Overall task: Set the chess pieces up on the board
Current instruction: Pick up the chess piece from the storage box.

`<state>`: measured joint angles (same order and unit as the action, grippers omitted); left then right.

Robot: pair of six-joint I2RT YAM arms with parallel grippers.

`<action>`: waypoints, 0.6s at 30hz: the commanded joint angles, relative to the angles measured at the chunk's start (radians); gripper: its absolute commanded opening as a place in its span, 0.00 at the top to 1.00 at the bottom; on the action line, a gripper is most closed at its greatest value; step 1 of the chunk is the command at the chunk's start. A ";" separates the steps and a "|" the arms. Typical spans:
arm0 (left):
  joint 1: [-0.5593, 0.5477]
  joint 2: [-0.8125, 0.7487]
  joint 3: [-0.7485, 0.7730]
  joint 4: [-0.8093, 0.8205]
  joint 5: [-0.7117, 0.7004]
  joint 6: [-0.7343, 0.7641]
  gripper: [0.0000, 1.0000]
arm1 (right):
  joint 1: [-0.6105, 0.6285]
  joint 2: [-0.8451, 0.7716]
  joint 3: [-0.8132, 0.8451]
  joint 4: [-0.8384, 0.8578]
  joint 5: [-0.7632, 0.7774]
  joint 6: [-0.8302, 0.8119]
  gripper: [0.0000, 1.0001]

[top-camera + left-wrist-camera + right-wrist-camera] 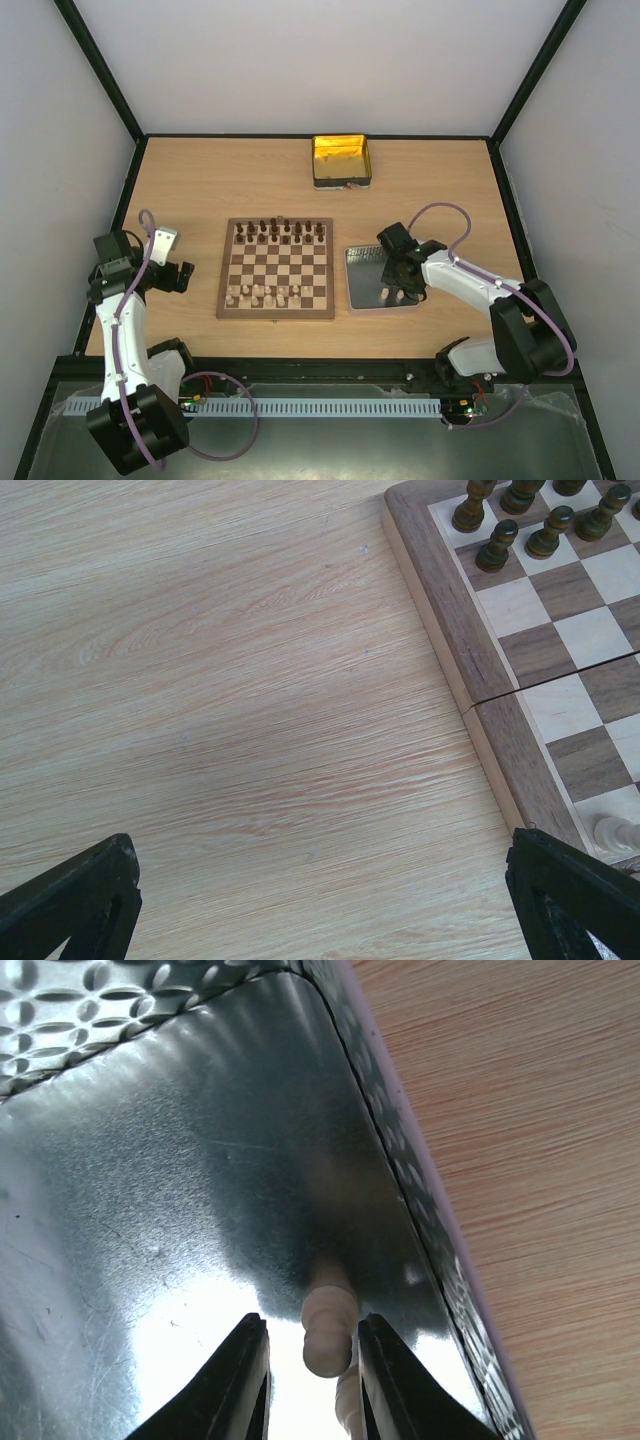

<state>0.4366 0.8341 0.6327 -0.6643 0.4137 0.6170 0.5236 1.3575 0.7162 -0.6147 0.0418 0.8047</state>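
The board [276,313] lies mid-table, with dark chess pieces [278,232] along its far rows and cream pieces [262,294] along its near rows. My right gripper [397,277] hangs low over the grey metal tray [362,262]. In the right wrist view its fingers [240,1380] straddle a cream piece [328,1330] on the tray [150,1210], with gaps on both sides; the gripper [310,1360] is closing. My left gripper [185,275] is open over bare table left of the board [450,630]. Dark pieces [520,520] and one cream piece [618,832] show at that view's edge.
A shiny yellow-gold tin [342,160] sits at the back of the table beyond the board. The tray's raised patterned rim [420,1210] runs just right of the straddled piece. Another cream piece [385,294] stands on the tray's near part.
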 commanded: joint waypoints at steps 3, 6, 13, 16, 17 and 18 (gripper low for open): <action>-0.004 0.005 -0.010 -0.004 0.009 0.000 0.01 | -0.040 0.005 -0.040 0.037 0.001 -0.023 0.78; -0.003 0.007 -0.011 -0.004 0.008 0.001 0.01 | -0.053 0.005 -0.041 0.045 -0.013 -0.027 0.80; -0.006 0.012 -0.010 -0.004 0.007 0.001 0.01 | -0.069 0.016 -0.032 0.049 -0.033 -0.039 0.94; -0.007 0.013 -0.010 -0.004 0.008 0.001 0.01 | -0.071 0.016 -0.017 0.036 -0.042 -0.042 0.95; -0.009 0.013 -0.010 -0.004 0.008 0.000 0.01 | -0.071 0.014 -0.008 0.027 -0.042 -0.044 0.95; -0.010 0.013 -0.010 -0.004 0.007 -0.001 0.01 | -0.071 0.010 0.005 0.018 -0.042 -0.044 0.95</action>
<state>0.4343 0.8452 0.6327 -0.6643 0.4137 0.6174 0.4576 1.3643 0.6872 -0.5705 0.0025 0.7712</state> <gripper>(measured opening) 0.993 0.067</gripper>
